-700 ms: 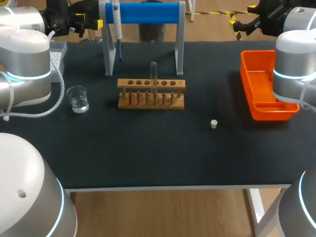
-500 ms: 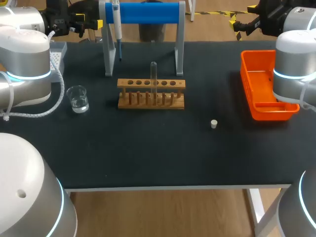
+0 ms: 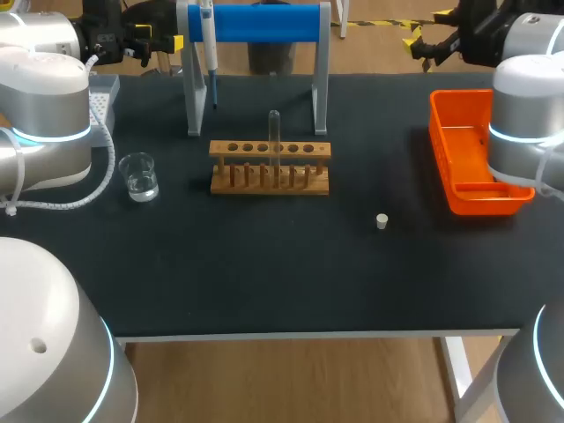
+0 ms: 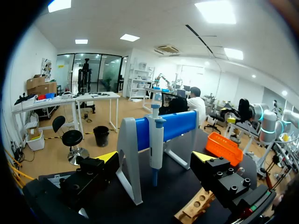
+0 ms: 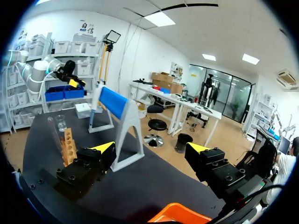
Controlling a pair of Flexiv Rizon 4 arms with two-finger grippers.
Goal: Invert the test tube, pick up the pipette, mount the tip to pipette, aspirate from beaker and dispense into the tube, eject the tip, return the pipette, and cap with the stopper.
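Note:
A clear test tube [image 3: 274,141] stands upside down in the wooden rack [image 3: 270,167] at mid-table. The pipette [image 3: 209,53] hangs on the blue-barred stand [image 3: 256,22] behind it. A glass beaker [image 3: 138,176] with clear liquid sits left of the rack, and a small white stopper [image 3: 382,221] lies to the front right. My left gripper [image 3: 163,44] is open at the far left edge, and in its wrist view the left gripper [image 4: 154,158] faces the pipette [image 4: 156,149]. My right gripper [image 3: 426,33] is open beyond the far right edge, and the right gripper [image 5: 150,148] holds nothing.
An orange tray [image 3: 471,163] stands at the right edge, under my right arm. A grey tip box [image 3: 101,97] sits at the far left by my left arm. The rack [image 5: 69,144] and stand [image 5: 117,105] lie ahead of the right gripper.
My right gripper has shifted slightly to the left at the table's far edge. The left arm and the objects have not moved.

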